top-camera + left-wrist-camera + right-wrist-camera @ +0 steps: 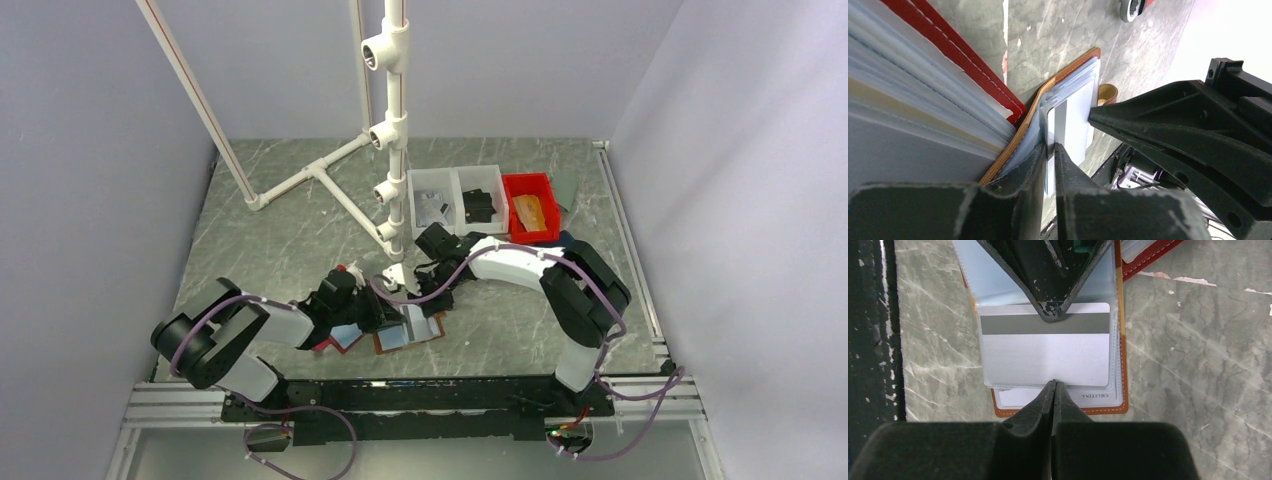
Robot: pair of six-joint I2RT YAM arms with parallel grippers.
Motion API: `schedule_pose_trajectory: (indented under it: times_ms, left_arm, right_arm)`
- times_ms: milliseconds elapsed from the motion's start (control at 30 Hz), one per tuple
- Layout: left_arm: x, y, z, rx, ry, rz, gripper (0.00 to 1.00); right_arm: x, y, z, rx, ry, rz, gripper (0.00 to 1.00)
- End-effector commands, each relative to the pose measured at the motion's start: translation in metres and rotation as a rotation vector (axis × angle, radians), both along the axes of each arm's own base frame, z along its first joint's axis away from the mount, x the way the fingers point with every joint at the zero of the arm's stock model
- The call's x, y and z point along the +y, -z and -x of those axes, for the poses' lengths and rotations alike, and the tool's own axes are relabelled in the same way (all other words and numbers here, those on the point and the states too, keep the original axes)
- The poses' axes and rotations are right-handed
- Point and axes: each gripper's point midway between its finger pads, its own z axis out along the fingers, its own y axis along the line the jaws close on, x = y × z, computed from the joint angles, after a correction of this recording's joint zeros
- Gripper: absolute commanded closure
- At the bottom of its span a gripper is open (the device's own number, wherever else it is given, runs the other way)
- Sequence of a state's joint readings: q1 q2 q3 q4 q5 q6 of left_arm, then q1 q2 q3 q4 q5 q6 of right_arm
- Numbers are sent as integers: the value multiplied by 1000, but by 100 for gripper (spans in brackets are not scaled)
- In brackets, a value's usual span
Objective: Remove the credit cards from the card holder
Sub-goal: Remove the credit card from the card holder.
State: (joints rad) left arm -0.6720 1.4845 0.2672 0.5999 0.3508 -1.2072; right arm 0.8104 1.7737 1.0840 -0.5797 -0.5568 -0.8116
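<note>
**A:** From the left, what have we got?

**B:** A red card holder (973, 65) lies just left of the brown card holder (1103, 410). The brown one is open on the table (1198, 365) near its near edge, about midway along. The left gripper (1049, 150) is closed on a clear sleeve (993, 280) of the brown holder, at one long edge of the silver card (1045, 357) seated in that sleeve.

**A:** And the right gripper (1053, 385)?

**B:** Its fingers are pressed together, tip at the card's opposite edge. I can't tell whether anything is pinched.

**A:** So how do we draw the card well?

**B:** I'd have the left pinch plastic only; if it clamps the card too, nothing will slide. The right should catch the card's free edge and pull flat along the pocket, slowly, so the holder doesn't drag.
</note>
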Motion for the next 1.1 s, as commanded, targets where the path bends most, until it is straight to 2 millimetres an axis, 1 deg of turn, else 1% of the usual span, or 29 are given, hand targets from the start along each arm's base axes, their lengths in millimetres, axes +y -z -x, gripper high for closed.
schedule_pose_trajectory:
  times_ms: [0,133,200,233,300,367,467,700,800,900,933,967,1000,1033,1067]
  left_arm:
    - [-9,-18,-5,-78,25,54,81]
    - [-10,-21,-6,-85,22,75,80]
    - [-9,-21,-6,-86,11,77,83]
    - [-8,-20,-7,-86,1,74,86]
    - [-6,-20,-7,-92,-4,68,99]
    - [-5,-22,-7,-112,0,62,100]
    - [-2,-32,-7,-200,32,54,100]
    - [19,-49,-2,-338,54,-42,100]
    - [26,-48,3,-345,62,-71,100]
    - [25,-51,6,-328,73,-55,100]
    - [23,-52,7,-317,78,-47,98]
    - [20,-53,7,-301,77,-34,90]
    - [17,-52,7,-283,80,-22,80]
    - [14,-52,6,-267,84,-9,74]
    - [10,-51,6,-248,88,5,72]
  right_arm:
    - [33,-12,19,116,-13,-108,100]
    - [39,-15,21,156,11,-125,100]
    - [41,-16,23,171,15,-132,100]
    - [41,-17,23,175,17,-135,100]
    - [42,-17,22,174,20,-135,100]
    - [41,-15,22,171,18,-128,100]
    - [37,-13,17,155,27,-114,100]
    - [20,-10,-7,85,75,-78,100]
    - [17,-8,-9,77,83,-69,100]
    - [18,-7,-8,87,83,-68,100]
    - [18,-7,-8,90,84,-70,100]
    - [18,-7,-8,93,85,-69,100]
    - [18,-6,-8,95,87,-66,100]
    - [18,-5,-8,95,89,-62,100]
    - [18,-5,-8,97,90,-60,100]
